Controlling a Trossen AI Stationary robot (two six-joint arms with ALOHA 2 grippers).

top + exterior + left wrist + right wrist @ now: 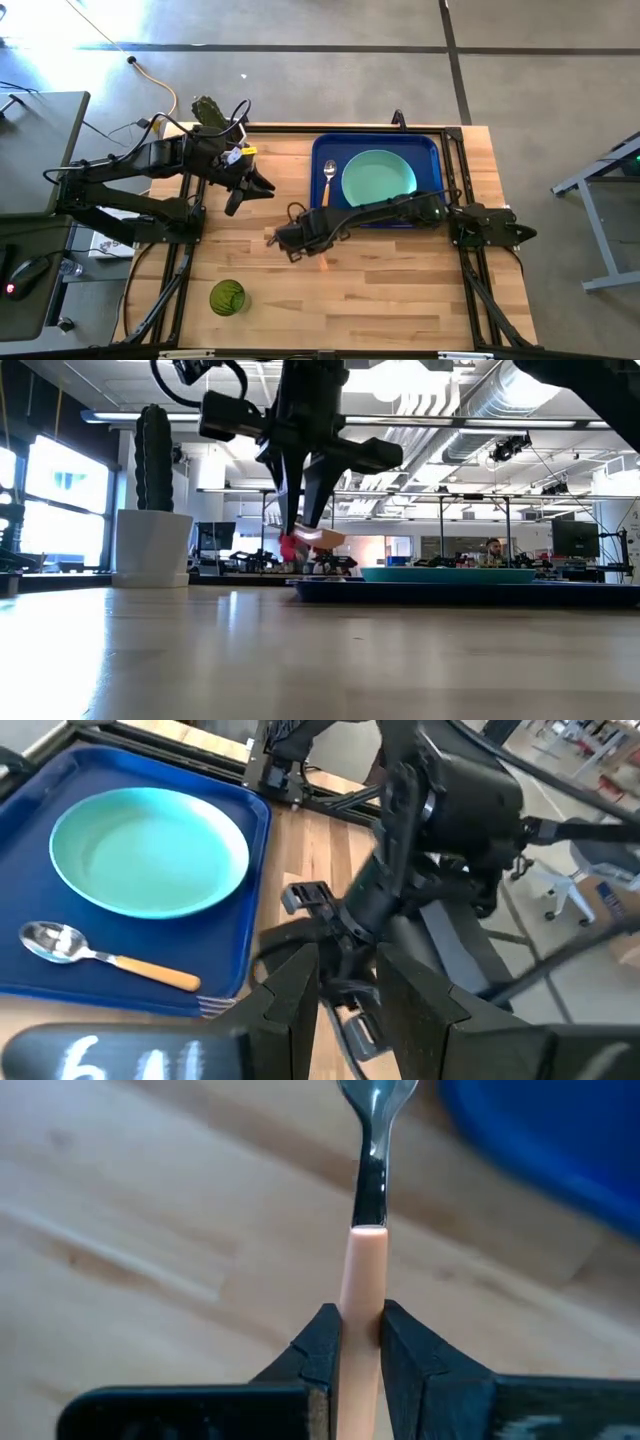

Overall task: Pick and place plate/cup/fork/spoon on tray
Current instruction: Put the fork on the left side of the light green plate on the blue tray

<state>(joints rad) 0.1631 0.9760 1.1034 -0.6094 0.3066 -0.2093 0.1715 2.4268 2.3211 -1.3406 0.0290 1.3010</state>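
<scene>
Starting at the counter's left front corner, you see the cup (227, 297) waiting, untouched. Your left tool (243, 192) hovers parked near the left rear, its jaws partly apart and empty. At mid-counter your right tool (297, 245) pinches the fork (364, 1250) by its wooden handle, tines pointing toward the tray (432, 150), likely for carrying over. That arm stretches low from the right edge. The spoon (328, 180) and plate (379, 177) already sit in the tray at right rear.

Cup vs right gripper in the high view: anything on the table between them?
Nothing. In the high view only bare wood lies between the cup and the right gripper, which is shut on the fork handle.
</scene>
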